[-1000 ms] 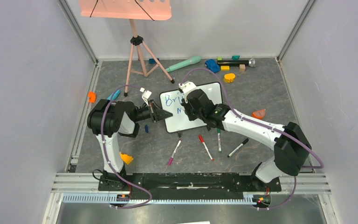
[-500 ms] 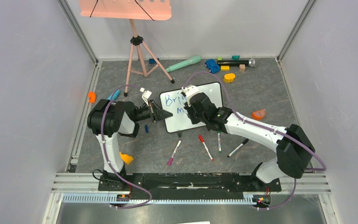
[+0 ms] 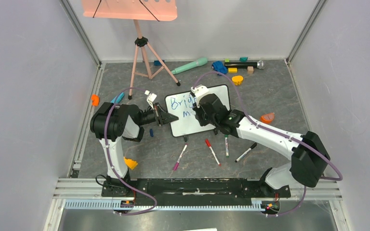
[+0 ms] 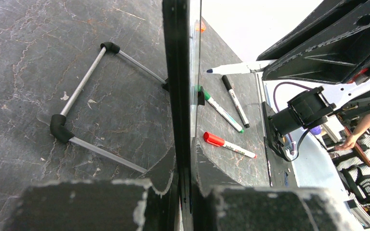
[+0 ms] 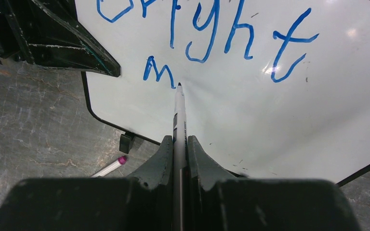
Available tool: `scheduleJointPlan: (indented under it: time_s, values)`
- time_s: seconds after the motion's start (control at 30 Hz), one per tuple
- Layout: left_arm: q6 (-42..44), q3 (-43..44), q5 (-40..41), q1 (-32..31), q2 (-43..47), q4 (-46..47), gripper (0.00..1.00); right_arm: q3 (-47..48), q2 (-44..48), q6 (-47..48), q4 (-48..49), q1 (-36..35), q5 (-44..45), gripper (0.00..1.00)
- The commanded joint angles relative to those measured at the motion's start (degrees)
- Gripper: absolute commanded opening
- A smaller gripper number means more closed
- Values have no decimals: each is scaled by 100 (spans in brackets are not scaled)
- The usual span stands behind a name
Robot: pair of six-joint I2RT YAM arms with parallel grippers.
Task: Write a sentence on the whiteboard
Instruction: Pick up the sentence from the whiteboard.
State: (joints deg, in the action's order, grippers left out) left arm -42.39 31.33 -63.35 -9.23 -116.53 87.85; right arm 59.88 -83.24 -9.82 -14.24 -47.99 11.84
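Observation:
The whiteboard (image 3: pixel 188 126) stands tilted mid-table; in the right wrist view (image 5: pixel 279 120) it carries blue writing, "Bright" (image 5: pixel 212 29) above an "m" (image 5: pixel 158 71). My left gripper (image 3: pixel 166 118) is shut on the board's left edge; the left wrist view shows the black frame (image 4: pixel 178 96) edge-on between the fingers. My right gripper (image 5: pixel 179 144) is shut on a blue marker (image 5: pixel 179 115) whose tip is just off the board by the right end of the "m". In the top view my right gripper (image 3: pixel 200 111) covers the board's middle.
Loose markers lie in front of the board: purple (image 3: pixel 180 157), red (image 3: pixel 212 152), green (image 3: pixel 226 144) and black (image 3: pixel 246 152). A salmon-pink music stand (image 3: pixel 143 53) stands at the back left. Toys and a microphone (image 3: pixel 243 64) lie along the back wall. An orange piece (image 3: pixel 268 117) lies to the right.
My right gripper has moved a little to the right along the board with the marker, uncovering more of "Bright" and the "m". My left arm has not moved.

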Motion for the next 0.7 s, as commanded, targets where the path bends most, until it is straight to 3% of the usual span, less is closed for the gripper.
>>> scheduleJointPlan:
  time_s: [0.0, 0.67]
  values:
    - [881, -77, 552, -30, -395, 136, 3, 239, 244, 52, 148, 13, -50, 0]
    - [889, -66, 543, -26, -397, 136, 2, 556, -147, 161, -78, 61, 349, 0]
